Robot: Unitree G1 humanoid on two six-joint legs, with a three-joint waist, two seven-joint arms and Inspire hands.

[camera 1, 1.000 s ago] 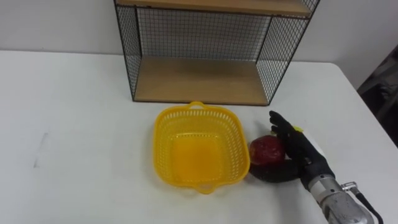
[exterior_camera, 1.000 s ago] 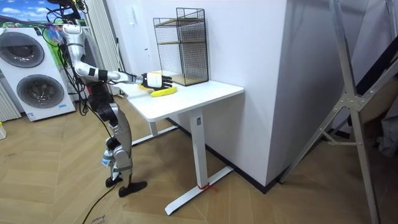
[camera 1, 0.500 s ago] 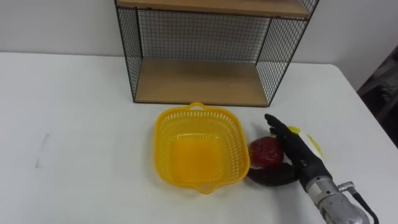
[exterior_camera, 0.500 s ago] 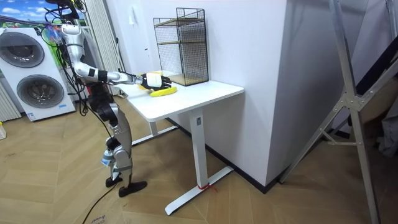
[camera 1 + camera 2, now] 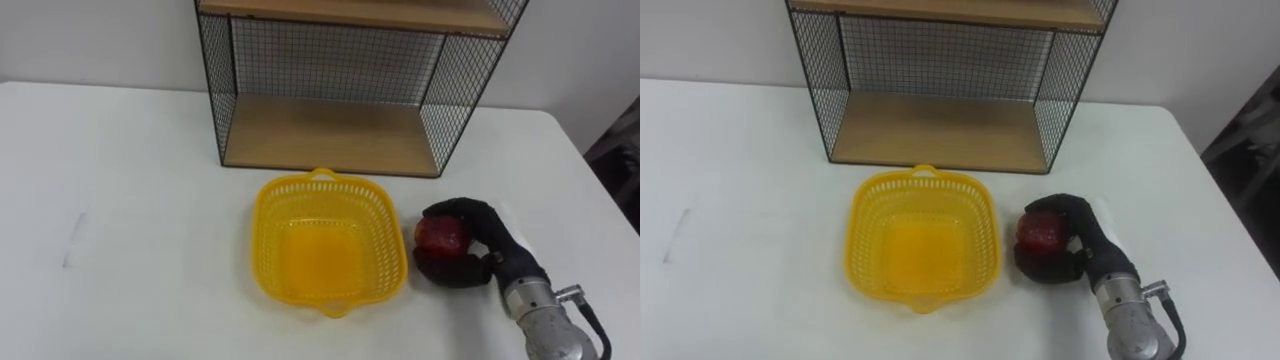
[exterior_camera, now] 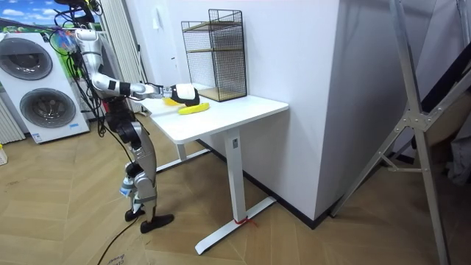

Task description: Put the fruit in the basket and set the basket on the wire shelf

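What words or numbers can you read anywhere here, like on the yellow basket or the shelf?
There are no words, numbers or signs that can be read.
The yellow basket, the wire shelf, the red fruit held in the right hand and the white table carry no print.
The washing machines in the room view: any marks on them are too small to read.

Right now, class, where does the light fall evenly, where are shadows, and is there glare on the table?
Left eye view: table evenly lit, no glare; soft shadow edges the basket and the right hand shut on the apple. Right eye view: same soft light, no hard shadow from the shelf. Room view: bright, even light on table top and wall.
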